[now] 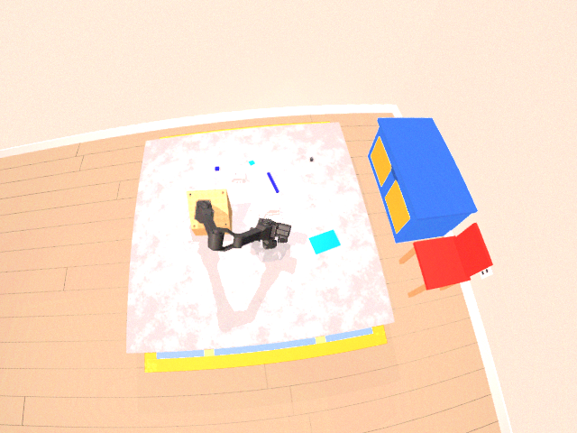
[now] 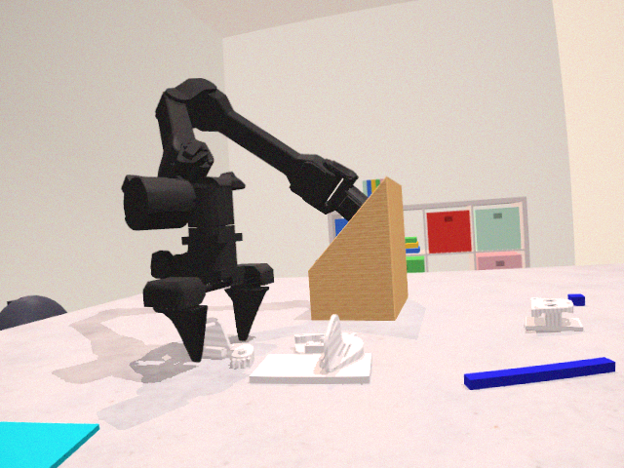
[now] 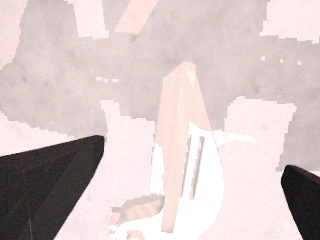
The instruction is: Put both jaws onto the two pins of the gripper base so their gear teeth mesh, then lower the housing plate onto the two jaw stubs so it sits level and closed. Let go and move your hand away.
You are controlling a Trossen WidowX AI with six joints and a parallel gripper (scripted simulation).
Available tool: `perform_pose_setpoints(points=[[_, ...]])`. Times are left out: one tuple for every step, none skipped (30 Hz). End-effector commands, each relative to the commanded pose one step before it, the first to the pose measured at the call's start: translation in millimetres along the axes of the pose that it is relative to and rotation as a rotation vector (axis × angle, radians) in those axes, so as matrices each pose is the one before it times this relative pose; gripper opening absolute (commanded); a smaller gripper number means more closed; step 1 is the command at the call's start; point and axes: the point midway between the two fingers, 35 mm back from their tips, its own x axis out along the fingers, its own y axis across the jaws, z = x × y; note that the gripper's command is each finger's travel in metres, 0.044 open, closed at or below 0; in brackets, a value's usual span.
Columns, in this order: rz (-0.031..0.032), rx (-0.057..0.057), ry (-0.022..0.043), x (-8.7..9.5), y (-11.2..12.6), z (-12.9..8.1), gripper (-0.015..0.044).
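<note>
My gripper [image 2: 219, 349] [image 3: 192, 159] is open and empty, pointing down, its fingertips low on either side of a loose white jaw. That jaw [image 2: 242, 354] [image 3: 175, 165] has a toothed end and a ribbed wedge, and lies on the table. Right of it in the exterior view, a second white jaw [image 2: 342, 350] shows its upright wedge over a flat white plate [image 2: 282, 370]; whether it sits on a pin cannot be told. Another white part [image 2: 553, 314] with a flat foot and ribbed post stands farther right. Which part is the base or housing plate is unclear.
A wooden block [image 1: 207, 200] [image 2: 358, 272] carries the arm. A blue bar [image 1: 272, 182] [image 2: 539, 372] and small blue cube [image 1: 216, 169] [image 2: 575, 299] lie on the table. A cyan sheet [image 1: 325, 242] [image 2: 45, 443], a small cyan piece [image 1: 251, 162] and a dark ball [image 1: 311, 159] also lie there.
</note>
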Motion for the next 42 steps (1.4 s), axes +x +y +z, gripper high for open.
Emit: perform_pose_setpoints(points=[[0.00189, -0.0029, 0.00362, 0.52, 0.20, -0.64, 0.0440], [0.00000, 0.0000, 0.00000, 0.00, 0.00, 0.00, 0.0440], [0.00000, 0.0000, 0.00000, 0.00, 0.00, 0.00, 0.0440], [0.00000, 0.0000, 0.00000, 0.00, 0.00, 0.00, 0.0440], [0.00000, 0.0000, 0.00000, 0.00, 0.00, 0.00, 0.0440], [0.00000, 0.0000, -0.00001, 0.12, 0.00, 0.00, 0.0440], [0.00000, 0.0000, -0.00001, 0.12, 0.00, 0.00, 0.0440], [0.00000, 0.0000, 0.00000, 0.00, 0.00, 0.00, 0.0440], [0.00000, 0.0000, 0.00000, 0.00, 0.00, 0.00, 0.0440], [0.00000, 0.0000, 0.00000, 0.00, 0.00, 0.00, 0.0440], [0.00000, 0.0000, 0.00000, 0.00, 0.00, 0.00, 0.0440], [0.00000, 0.0000, 0.00000, 0.00, 0.00, 0.00, 0.0440], [0.00000, 0.0000, 0.00000, 0.00, 0.00, 0.00, 0.0440], [0.00000, 0.0000, 0.00000, 0.00, 0.00, 0.00, 0.0440], [0.00000, 0.0000, 0.00000, 0.00, 0.00, 0.00, 0.0440], [-0.00175, 0.0029, -0.00369, -0.17, -0.21, 0.65, 0.0414], [0.00000, 0.0000, 0.00000, 0.00, 0.00, 0.00, 0.0387], [0.00000, 0.0000, 0.00000, 0.00, 0.00, 0.00, 0.0361], [0.00000, 0.0000, 0.00000, 0.00, 0.00, 0.00, 0.0335], [0.00000, 0.0000, 0.00000, 0.00, 0.00, 0.00, 0.0309], [0.00000, 0.0000, 0.00000, 0.00, 0.00, 0.00, 0.0282], [0.00000, 0.0000, 0.00000, 0.00, 0.00, 0.00, 0.0256], [0.00000, 0.0000, 0.00000, 0.00, 0.00, 0.00, 0.0230], [0.00000, 0.0000, 0.00000, 0.00, 0.00, 0.00, 0.0204], [0.00000, 0.0000, 0.00000, 0.00, 0.00, 0.00, 0.0177], [0.00000, 0.0000, 0.00000, 0.00, 0.00, 0.00, 0.0151], [0.00000, 0.0000, 0.00000, 0.00, 0.00, 0.00, 0.0145], [0.00000, 0.0000, 0.00000, 0.00, 0.00, 0.00, 0.0138], [0.00000, 0.0000, 0.00000, 0.00, 0.00, 0.00, 0.0134], [0.00000, 0.0000, 0.00000, 0.00, 0.00, 0.00, 0.0134], [0.00000, 0.0000, 0.00000, 0.00, 0.00, 0.00, 0.0134], [0.00000, 0.0000, 0.00000, 0.00, 0.00, 0.00, 0.0134], [0.00000, 0.0000, 0.00000, 0.00, 0.00, 0.00, 0.0134], [0.00000, 0.0000, 0.00000, 0.00, 0.00, 0.00, 0.0134], [0.00000, 0.0000, 0.00000, 0.00, 0.00, 0.00, 0.0134], [0.00000, 0.0000, 0.00000, 0.00, 0.00, 0.00, 0.0134], [0.00000, 0.0000, 0.00000, 0.00, 0.00, 0.00, 0.0134], [0.00000, 0.0000, 0.00000, 0.00, 0.00, 0.00, 0.0134], [0.00000, 0.0000, 0.00000, 0.00, 0.00, 0.00, 0.0134], [0.00000, 0.0000, 0.00000, 0.00, 0.00, 0.00, 0.0134], [0.00000, 0.0000, 0.00000, 0.00, 0.00, 0.00, 0.0134], [0.00000, 0.0000, 0.00000, 0.00, 0.00, 0.00, 0.0134]])
